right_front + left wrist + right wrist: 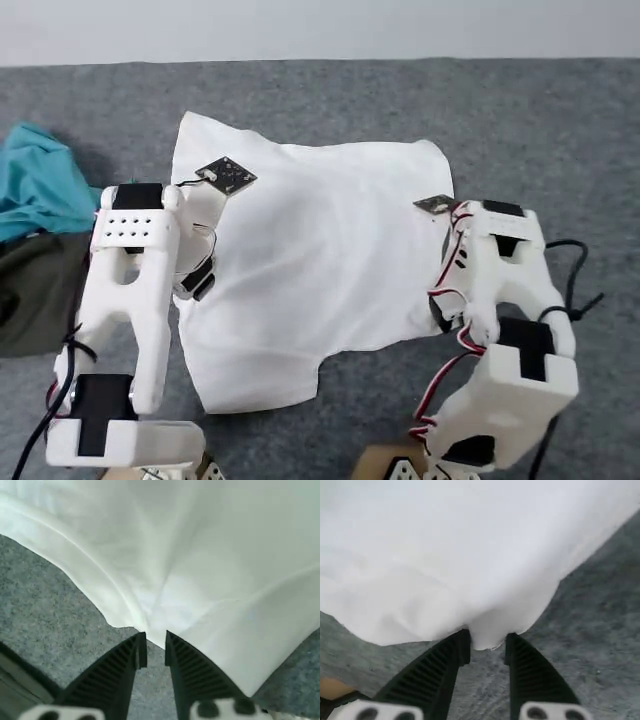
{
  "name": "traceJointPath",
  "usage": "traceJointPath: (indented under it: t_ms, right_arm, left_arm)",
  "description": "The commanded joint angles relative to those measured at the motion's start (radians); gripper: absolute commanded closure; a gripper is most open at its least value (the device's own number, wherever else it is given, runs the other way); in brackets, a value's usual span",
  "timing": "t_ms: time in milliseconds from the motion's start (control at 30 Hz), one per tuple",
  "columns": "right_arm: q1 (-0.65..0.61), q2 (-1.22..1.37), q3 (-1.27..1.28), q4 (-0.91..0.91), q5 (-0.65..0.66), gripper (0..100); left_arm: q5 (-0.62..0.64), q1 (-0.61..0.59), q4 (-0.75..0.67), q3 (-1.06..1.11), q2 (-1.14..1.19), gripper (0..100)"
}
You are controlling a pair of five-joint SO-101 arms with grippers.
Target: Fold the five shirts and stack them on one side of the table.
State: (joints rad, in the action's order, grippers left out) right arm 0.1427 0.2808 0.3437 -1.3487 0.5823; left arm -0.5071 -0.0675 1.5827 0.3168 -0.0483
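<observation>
One white shirt (320,270) lies spread, a little rumpled, at the middle of the grey counter (560,130), its long axis running from about 10 o'clock to 5 o'clock in the high view. The left pincer (156,645) sits at the shirt's 8 o'clock edge. Its fingers are drawn nearly together above a point of the hem, and creases fan out across the cloth from that spot, but it is holding nothing. The right pincer (487,647) meets the shirt's 4 o'clock edge. A small lobe of cloth fills the space between its fingertips, but it is still part open. The left arm (130,300) stands at the counter's 8 o'clock and the right arm (510,330) at 4 o'clock. At the counter's 9 o'clock edge, well apart from the white shirt, a teal shirt (40,180) lies crumpled, touching a dark olive shirt (35,290) on its 6 o'clock side.
</observation>
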Motion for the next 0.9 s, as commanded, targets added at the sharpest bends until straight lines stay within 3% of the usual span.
traceJointPath:
  t_ms: [0,133,300,867]
  right_arm:
    - [0.030,-0.005,-0.009,-0.033,0.026,87.6]
    - [0.027,-0.058,-0.055,-0.110,0.021,86.7]
    - [0.030,-0.117,-0.097,-0.157,0.021,77.3]
    - [0.002,0.101,-0.097,0.004,0.020,77.9]
  left_arm:
    - [0.002,0.009,-0.015,-0.010,-0.044,93]
    - [0.002,0.009,-0.015,-0.010,-0.044,93]
    - [0.002,0.011,-0.041,-0.008,-0.044,93]
    - [0.003,0.043,-0.038,-0.008,-0.044,93]
